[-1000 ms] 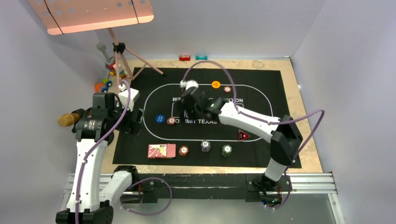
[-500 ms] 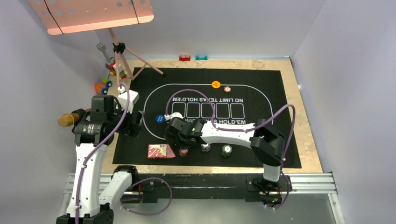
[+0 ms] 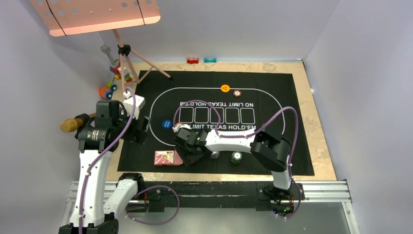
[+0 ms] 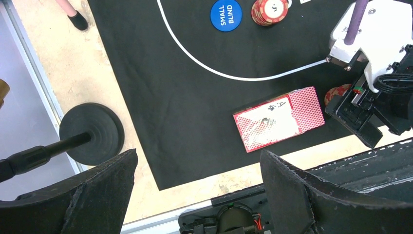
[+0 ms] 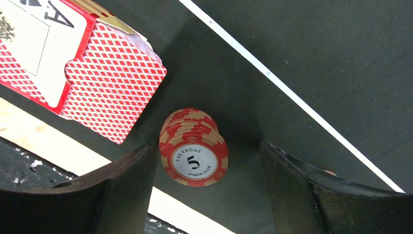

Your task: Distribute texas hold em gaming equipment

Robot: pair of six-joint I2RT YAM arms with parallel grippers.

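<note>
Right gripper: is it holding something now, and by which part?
Nothing is held yet. The right gripper is open, its fingers on either side of the red chip stack but not touching it. The left gripper is open and empty.

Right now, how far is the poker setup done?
Done, it seems: an orange button with a red stack at the far side, a blue button with another stack at the left. In hand: the right gripper, open, brackets a red chip stack. Left: the card deck and two stacks on the near edge.
</note>
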